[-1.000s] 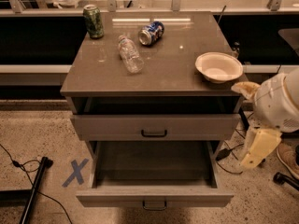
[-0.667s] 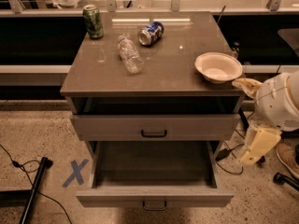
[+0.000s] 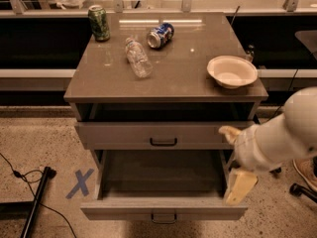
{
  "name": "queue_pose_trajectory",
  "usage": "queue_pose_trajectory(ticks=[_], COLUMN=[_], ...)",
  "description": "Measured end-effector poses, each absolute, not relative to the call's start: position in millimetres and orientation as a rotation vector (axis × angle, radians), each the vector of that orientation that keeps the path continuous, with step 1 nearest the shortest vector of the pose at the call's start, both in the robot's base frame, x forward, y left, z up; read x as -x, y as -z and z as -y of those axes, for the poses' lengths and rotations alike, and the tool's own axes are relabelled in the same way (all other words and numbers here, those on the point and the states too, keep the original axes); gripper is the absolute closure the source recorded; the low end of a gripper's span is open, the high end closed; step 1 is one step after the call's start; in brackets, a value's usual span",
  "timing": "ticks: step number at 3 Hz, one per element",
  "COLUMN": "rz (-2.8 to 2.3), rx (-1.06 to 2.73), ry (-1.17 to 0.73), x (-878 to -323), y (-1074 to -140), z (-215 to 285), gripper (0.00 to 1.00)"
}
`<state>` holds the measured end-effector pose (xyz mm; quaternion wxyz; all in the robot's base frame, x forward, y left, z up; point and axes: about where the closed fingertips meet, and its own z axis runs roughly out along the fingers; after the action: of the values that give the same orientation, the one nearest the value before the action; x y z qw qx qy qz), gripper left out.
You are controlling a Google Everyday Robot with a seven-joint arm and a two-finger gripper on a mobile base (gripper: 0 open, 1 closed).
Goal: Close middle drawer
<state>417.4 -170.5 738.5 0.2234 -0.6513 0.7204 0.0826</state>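
The grey cabinet (image 3: 163, 78) has its middle drawer (image 3: 163, 209) pulled far out, showing a dark grey inside and a small black bar handle on the front. Above it, the first drawer (image 3: 124, 134) stands slightly out. The third drawer is hidden below. My gripper (image 3: 240, 182), beige at the end of the white arm (image 3: 282, 133), hangs over the right front corner of the middle drawer, next to its right side wall.
On the cabinet top are a green can (image 3: 99, 23), a blue can on its side (image 3: 160, 35), a lying clear bottle (image 3: 138, 57) and a white bowl (image 3: 232, 71). A blue X (image 3: 79, 183) marks the floor at left, near a black pole (image 3: 35, 202).
My arm and gripper have moved left and down, from beside the cabinet's right side to the middle drawer's right front corner. The drawers have not moved.
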Motion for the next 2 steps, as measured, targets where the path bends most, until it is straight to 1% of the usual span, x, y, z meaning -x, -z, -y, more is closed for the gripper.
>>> queue_pose_trajectory(ticks=[1, 2], rz=[-1.938, -1.936], rx=[1.869, 1.856], ry=[-0.221, -0.203], x=[-404.3, -407.0], y=[-668.8, -667.3], z=[159.1, 158.7], gripper=[0.00, 0.00])
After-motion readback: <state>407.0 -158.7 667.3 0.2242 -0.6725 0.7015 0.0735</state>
